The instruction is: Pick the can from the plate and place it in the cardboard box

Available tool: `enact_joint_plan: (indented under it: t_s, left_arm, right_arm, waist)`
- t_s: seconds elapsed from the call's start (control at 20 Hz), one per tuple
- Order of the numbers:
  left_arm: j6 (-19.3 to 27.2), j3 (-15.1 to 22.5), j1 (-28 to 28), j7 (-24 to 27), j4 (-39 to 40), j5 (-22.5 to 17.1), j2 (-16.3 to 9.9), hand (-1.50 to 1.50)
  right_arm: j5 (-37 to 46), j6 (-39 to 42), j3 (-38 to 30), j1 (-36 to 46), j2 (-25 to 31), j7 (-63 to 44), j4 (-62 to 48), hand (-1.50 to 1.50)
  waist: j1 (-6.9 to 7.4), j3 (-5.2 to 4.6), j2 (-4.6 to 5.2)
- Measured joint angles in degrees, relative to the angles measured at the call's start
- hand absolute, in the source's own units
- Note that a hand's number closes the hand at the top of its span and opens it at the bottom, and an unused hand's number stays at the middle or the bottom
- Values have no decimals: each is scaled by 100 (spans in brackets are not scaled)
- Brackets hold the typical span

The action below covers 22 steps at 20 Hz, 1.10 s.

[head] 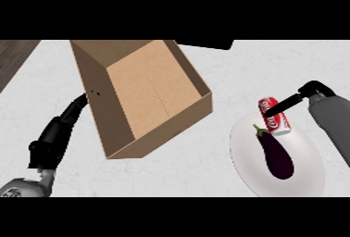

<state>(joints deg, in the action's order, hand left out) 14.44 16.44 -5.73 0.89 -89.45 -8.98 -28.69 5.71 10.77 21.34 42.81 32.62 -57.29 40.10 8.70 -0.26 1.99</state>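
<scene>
Head view. The white plate (240, 152) lies right of the open cardboard box (147, 90), well apart from it. The red can (275, 118) lies on its side at the plate's far edge, long axis running from far-left to near-right. A dark eggplant (278, 155) lies on the plate just nearer than the can, stem toward it. The right hand (301, 98) extends straight fingers onto the can's top, released, not curled. The left hand (65, 121) touches the box's left wall, fingers straight.
</scene>
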Motion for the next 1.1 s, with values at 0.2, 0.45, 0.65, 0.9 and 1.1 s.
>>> enact_joint_plan:
  t_s: [0.2,0.45,0.65,0.9,1.1]
  left_arm:
    - [49,43,-57,-68,-19,61,41,0]
    - [92,106,-90,-135,-33,129,87,0]
    - [143,132,-146,-184,-11,173,145,0]
    - [231,166,-199,-270,75,248,225,0]
    - [251,166,-142,-382,188,259,235,0]
  right_arm:
    - [-300,939,131,383,-178,-242,-611,-150]
    - [-709,1692,157,763,-385,-376,-1386,-150]
    - [-927,2110,173,1102,-583,-427,-2036,-150]
    - [-936,2429,285,1560,-896,-532,-2880,-150]
    - [-896,2706,356,1934,-1110,-549,-3512,-150]
  waist:
    - [44,-15,18]
    - [59,-75,-8]
    - [17,-87,-19]
    - [-29,-75,-4]
    - [-73,-63,-11]
